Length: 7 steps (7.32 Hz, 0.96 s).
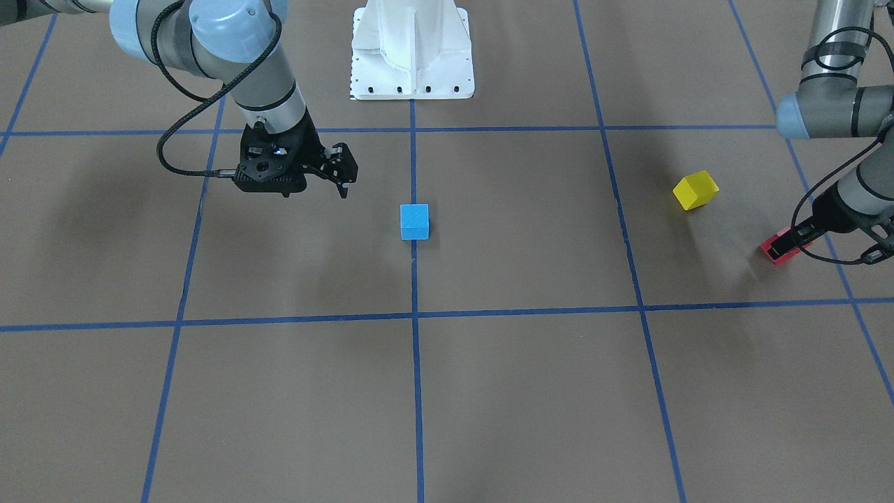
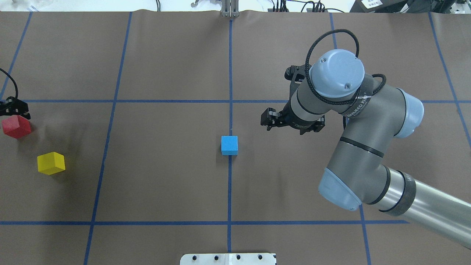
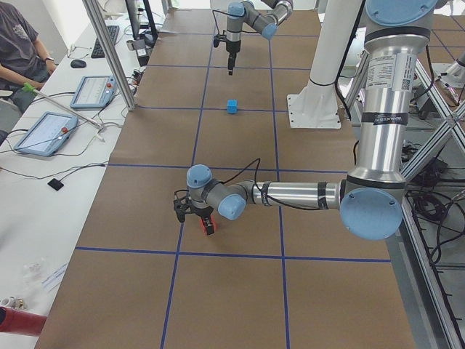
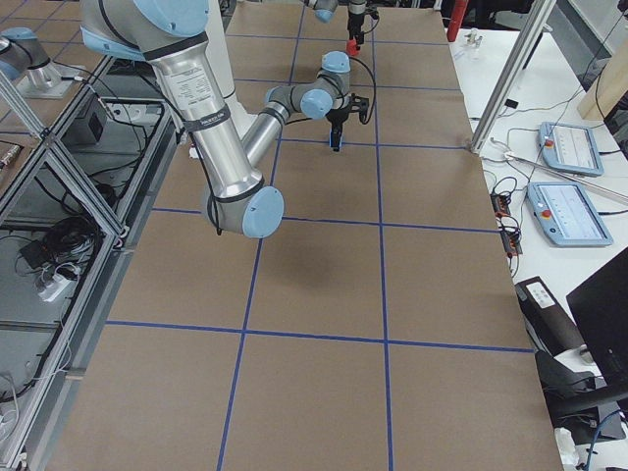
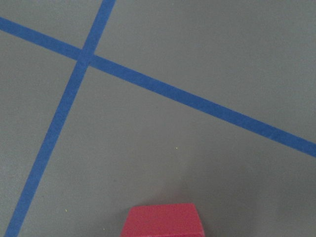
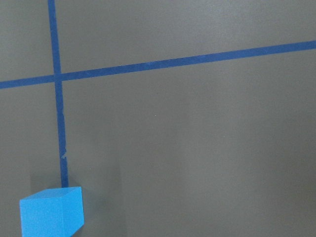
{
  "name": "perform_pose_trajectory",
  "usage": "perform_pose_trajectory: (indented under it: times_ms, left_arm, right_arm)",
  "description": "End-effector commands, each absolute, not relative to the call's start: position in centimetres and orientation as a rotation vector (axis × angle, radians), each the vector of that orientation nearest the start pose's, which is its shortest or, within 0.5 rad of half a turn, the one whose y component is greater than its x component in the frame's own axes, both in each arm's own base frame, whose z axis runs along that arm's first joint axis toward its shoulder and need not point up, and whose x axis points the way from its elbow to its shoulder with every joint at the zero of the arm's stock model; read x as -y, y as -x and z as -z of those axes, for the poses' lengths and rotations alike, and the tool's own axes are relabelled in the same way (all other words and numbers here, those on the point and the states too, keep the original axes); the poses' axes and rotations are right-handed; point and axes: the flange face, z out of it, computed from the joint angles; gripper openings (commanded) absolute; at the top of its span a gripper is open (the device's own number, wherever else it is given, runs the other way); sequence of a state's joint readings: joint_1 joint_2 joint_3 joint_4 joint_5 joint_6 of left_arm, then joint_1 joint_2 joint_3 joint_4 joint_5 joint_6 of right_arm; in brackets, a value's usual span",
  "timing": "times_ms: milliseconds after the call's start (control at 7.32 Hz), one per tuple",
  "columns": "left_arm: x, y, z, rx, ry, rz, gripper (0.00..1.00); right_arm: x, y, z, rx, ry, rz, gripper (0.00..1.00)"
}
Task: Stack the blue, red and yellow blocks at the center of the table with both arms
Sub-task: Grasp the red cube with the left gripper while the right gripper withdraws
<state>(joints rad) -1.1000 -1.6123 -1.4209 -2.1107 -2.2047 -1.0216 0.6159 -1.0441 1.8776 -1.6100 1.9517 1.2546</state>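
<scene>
The blue block (image 1: pixel 414 221) sits on the centre line of the table; it also shows in the overhead view (image 2: pixel 229 145) and at the bottom left of the right wrist view (image 6: pixel 52 211). My right gripper (image 1: pixel 342 180) hangs open and empty above the table, beside the blue block on the robot's right (image 2: pixel 270 118). My left gripper (image 1: pixel 789 243) is open over the red block (image 1: pixel 777 250) at the far left edge (image 2: pixel 16 126). The red block fills the bottom of the left wrist view (image 5: pixel 163 220). The yellow block (image 1: pixel 695 190) lies free near it (image 2: pixel 51 162).
The white robot base (image 1: pixel 412 52) stands at the table's near edge on the centre line. Blue tape lines (image 2: pixel 230 73) mark a grid on the brown mat. An operator and tablets (image 3: pixel 43 131) are beyond the far edge.
</scene>
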Motion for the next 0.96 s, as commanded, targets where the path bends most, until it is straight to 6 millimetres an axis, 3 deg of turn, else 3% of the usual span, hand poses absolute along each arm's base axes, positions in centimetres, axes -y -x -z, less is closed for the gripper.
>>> perform_pose_trajectory:
  times_ms: [0,137,273,410,546,683,819]
  left_arm:
    - [50.5,-17.6,-66.7,-0.738,0.129,0.389,0.9]
    - [50.4,-17.7,-66.7,-0.738,0.129,0.387,0.73]
    - [50.4,-17.8,-66.8,-0.737,0.131,0.388,0.42]
    - [50.4,-17.8,-66.6,-0.739,0.131,0.389,0.0]
    - [50.6,-18.0,-64.9,-0.76,0.114,0.379,0.0]
    - [50.9,-18.1,-60.2,-0.8,0.068,0.363,0.0]
    - [51.7,-18.6,-53.7,-0.814,0.05,0.354,0.0]
  right_arm:
    - [43.1,44.3,-23.0,0.869,-0.038,-0.128,1.0]
    - [43.1,44.2,-22.9,0.872,-0.039,-0.128,1.0]
    - [43.0,44.1,-22.7,0.874,-0.042,-0.128,1.0]
    - [42.8,43.9,-22.4,0.882,-0.045,-0.125,1.0]
    - [42.8,43.2,-21.7,0.896,-0.053,-0.126,1.0]
    - [42.9,42.0,-21.3,0.908,-0.062,-0.134,1.0]
    - [43.0,40.0,-22.0,0.912,-0.067,-0.15,1.0]
